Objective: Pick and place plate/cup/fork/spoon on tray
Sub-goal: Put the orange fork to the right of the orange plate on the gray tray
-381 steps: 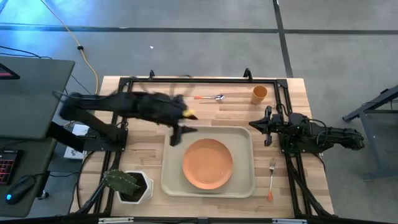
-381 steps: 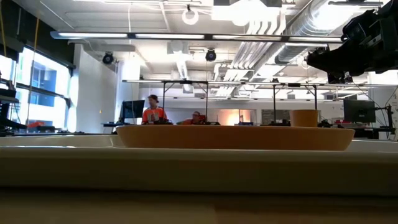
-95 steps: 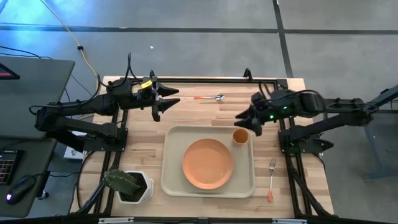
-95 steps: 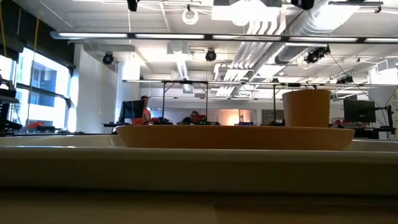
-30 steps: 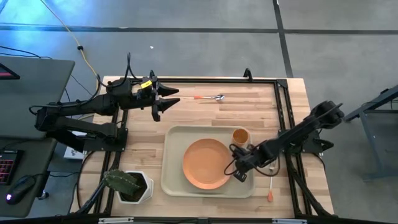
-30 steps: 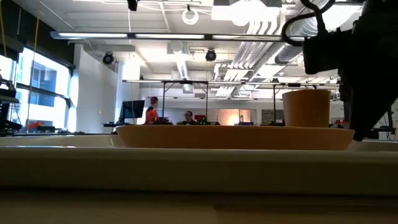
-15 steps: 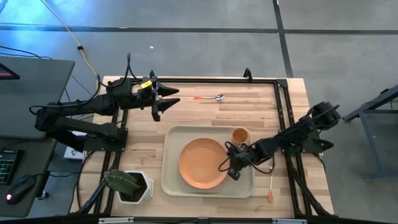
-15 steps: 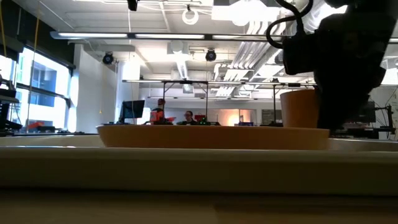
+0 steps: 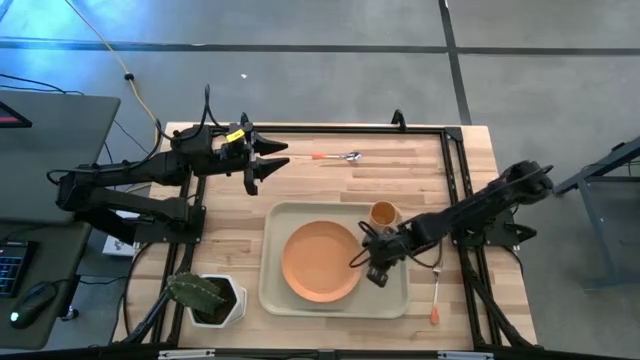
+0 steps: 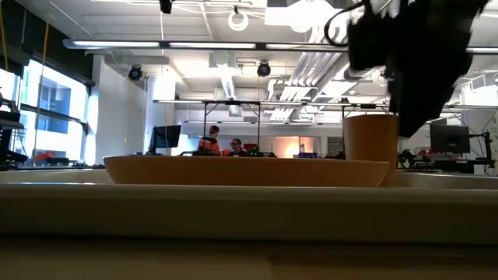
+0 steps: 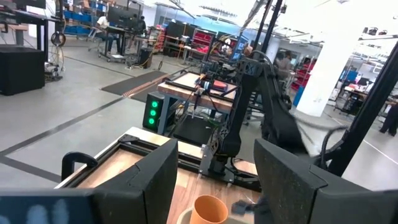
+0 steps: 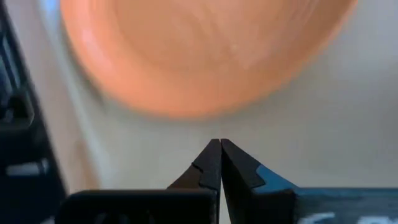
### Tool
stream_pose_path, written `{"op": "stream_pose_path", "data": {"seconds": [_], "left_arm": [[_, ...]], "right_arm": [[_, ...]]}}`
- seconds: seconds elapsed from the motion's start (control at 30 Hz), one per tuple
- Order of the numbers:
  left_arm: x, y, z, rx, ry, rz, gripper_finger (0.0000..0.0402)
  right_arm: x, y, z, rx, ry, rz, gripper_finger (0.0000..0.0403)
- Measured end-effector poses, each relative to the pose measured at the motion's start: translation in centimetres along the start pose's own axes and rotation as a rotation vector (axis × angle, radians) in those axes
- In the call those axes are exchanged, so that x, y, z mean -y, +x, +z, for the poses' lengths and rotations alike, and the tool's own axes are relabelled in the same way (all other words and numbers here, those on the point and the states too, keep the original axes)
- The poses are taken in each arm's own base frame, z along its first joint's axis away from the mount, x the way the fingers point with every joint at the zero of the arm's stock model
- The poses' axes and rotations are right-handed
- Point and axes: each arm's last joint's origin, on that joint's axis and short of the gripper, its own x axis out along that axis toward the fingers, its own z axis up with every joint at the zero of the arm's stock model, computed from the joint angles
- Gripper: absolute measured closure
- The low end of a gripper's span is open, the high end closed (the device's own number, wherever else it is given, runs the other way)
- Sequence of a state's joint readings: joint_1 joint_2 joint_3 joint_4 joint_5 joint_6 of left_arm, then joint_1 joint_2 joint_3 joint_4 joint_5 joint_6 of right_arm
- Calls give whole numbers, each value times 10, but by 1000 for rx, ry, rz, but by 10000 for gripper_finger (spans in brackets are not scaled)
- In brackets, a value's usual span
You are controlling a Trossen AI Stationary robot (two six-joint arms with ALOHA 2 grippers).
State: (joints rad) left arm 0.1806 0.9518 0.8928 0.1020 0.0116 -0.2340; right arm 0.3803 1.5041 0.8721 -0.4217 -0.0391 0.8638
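The orange plate point(image 9: 320, 260) lies on the beige tray point(image 9: 275, 225), left of its middle. It also shows in the low view point(image 10: 245, 171). The orange-yellow cup point(image 9: 384, 214) stands upright on the tray's far right part. My right gripper point(image 9: 372, 268) is shut and low over the tray, just right of the plate's rim. The fork point(image 9: 435, 305) lies on the table right of the tray, partly under my right arm. The spoon point(image 9: 340, 157) lies on the table beyond the tray. My left gripper point(image 9: 270, 165) is open and empty at the far left. My right gripper comes slanting down from the table's right, with its shut fingertips point(image 12: 219, 146) by the plate's right rim point(image 12: 205, 112). The right wrist view shows a narrow strip of tray between tips and rim. I cannot tell whether they touch. The plate lies flat on the tray.
A white square pot with a green plant point(image 9: 212, 298) stands at the near left, beside the tray. A black frame point(image 9: 330, 130) runs along the table's far and side edges. Bare wood lies between the tray and the spoon.
My right gripper has gone toward the table's left, low over the tray. The plate has slid flat along the tray toward the left. The cup has moved from the table beyond the tray onto the tray and stays upright.
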Motion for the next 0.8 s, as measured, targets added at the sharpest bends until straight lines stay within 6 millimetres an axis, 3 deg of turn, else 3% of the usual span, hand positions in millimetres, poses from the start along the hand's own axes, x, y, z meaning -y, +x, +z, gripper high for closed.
{"op": "stream_pose_path", "data": {"seconds": [0.17, 0.3, 0.4, 0.53, 0.8], "left_arm": [[0, 0, 0, 0, 0, 0, 202], [0, 0, 0, 0, 0, 0, 202], [0, 0, 0, 0, 0, 0, 202], [0, 0, 0, 0, 1, 1, 202], [0, 0, 0, 0, 1, 1, 202]], "right_arm": [[-2, -61, -19, -81, 34, -75, 403], [9, -106, -48, -139, 278, -159, 403], [17, -128, -67, -157, 477, -206, 402], [22, -142, -80, -140, 608, -225, 388], [24, -146, -92, -197, 767, -318, 321]]}}
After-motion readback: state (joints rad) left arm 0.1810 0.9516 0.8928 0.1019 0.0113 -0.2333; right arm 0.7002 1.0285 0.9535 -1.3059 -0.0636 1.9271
